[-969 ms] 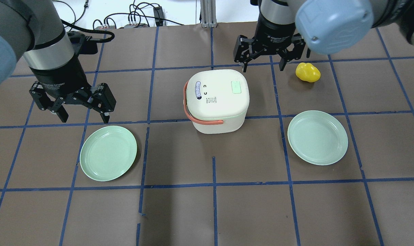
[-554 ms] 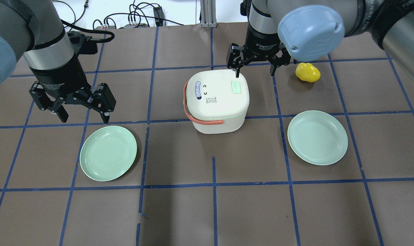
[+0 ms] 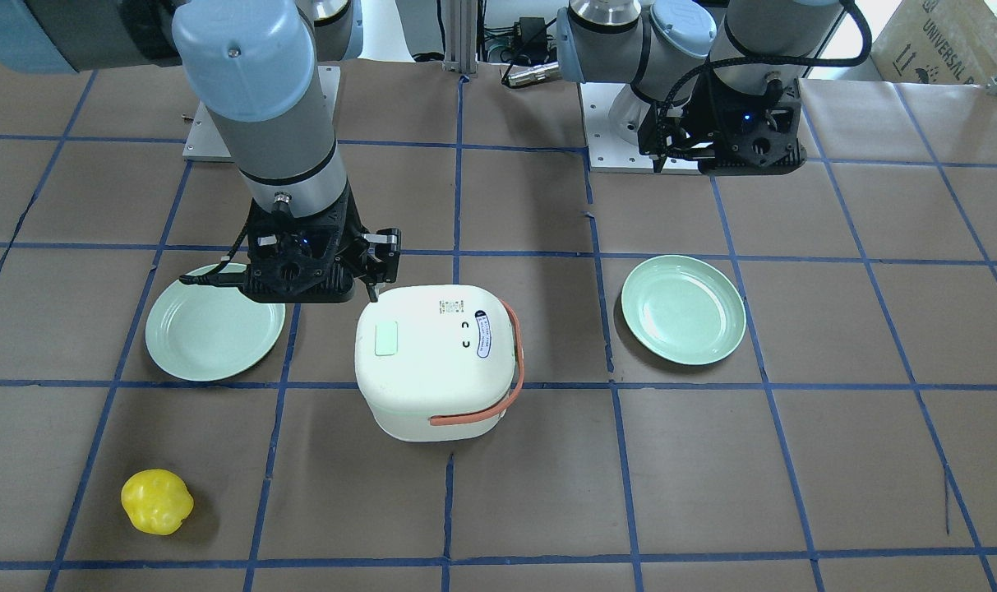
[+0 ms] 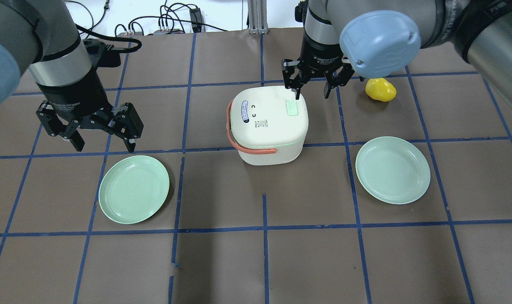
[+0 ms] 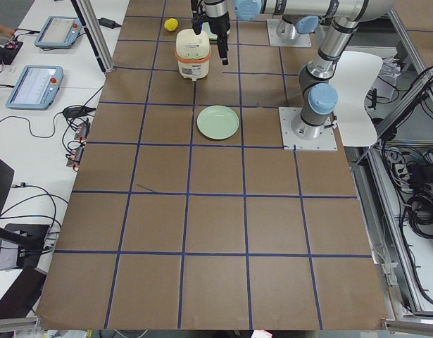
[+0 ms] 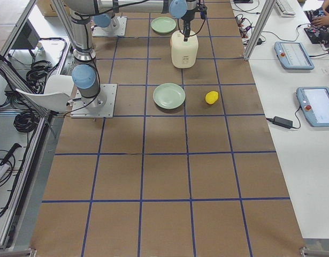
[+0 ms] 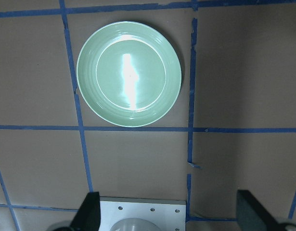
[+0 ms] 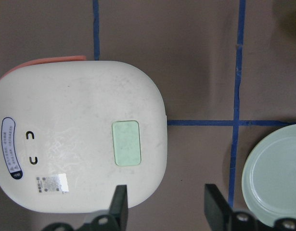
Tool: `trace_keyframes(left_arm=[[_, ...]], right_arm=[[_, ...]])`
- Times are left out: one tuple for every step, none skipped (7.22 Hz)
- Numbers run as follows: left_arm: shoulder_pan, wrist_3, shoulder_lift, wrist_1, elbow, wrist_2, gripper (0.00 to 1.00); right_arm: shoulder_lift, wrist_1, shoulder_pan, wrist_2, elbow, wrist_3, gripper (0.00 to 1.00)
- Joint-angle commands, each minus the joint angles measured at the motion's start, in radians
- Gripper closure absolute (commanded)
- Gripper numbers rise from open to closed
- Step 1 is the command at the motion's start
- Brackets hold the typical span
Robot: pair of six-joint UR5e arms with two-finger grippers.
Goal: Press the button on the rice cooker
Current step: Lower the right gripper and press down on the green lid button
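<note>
The white rice cooker (image 4: 268, 126) with an orange handle stands mid-table. Its pale green button (image 4: 291, 107) sits on the lid's right part and also shows in the right wrist view (image 8: 126, 143) and the front view (image 3: 385, 338). My right gripper (image 4: 311, 93) is open and empty, hovering at the cooker's far right edge. One of its fingertips (image 4: 297, 95) is just beyond the button, and the other is off the lid's side. My left gripper (image 4: 104, 147) is open and empty, well to the cooker's left, above the table.
A green plate (image 4: 134, 188) lies front left, below my left gripper. A second green plate (image 4: 392, 169) lies to the cooker's right. A yellow object (image 4: 380, 89) lies at the far right, well away from my right gripper.
My right gripper has moved left, from beyond the cooker to its far right edge, with one finger now near the button. The left arm has not moved.
</note>
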Motion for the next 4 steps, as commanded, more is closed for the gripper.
trace_keyframes(left_arm=[[0.0, 0.0, 0.0, 0.0, 0.0, 0.001, 0.0], [0.0, 0.0, 0.0, 0.0, 0.0, -0.001, 0.0], [0.0, 0.0, 0.0, 0.0, 0.0, 0.001, 0.0], [0.0, 0.002, 0.0, 0.0, 0.0, -0.001, 0.0]], right_arm=[[0.035, -0.014, 0.002, 0.034, -0.01, -0.009, 0.93], [0.056, -0.055, 0.002, 0.034, -0.011, -0.012, 0.93], [0.083, -0.095, 0.002, 0.034, -0.013, -0.013, 0.93], [0.093, -0.12, 0.002, 0.036, -0.013, -0.013, 0.93]])
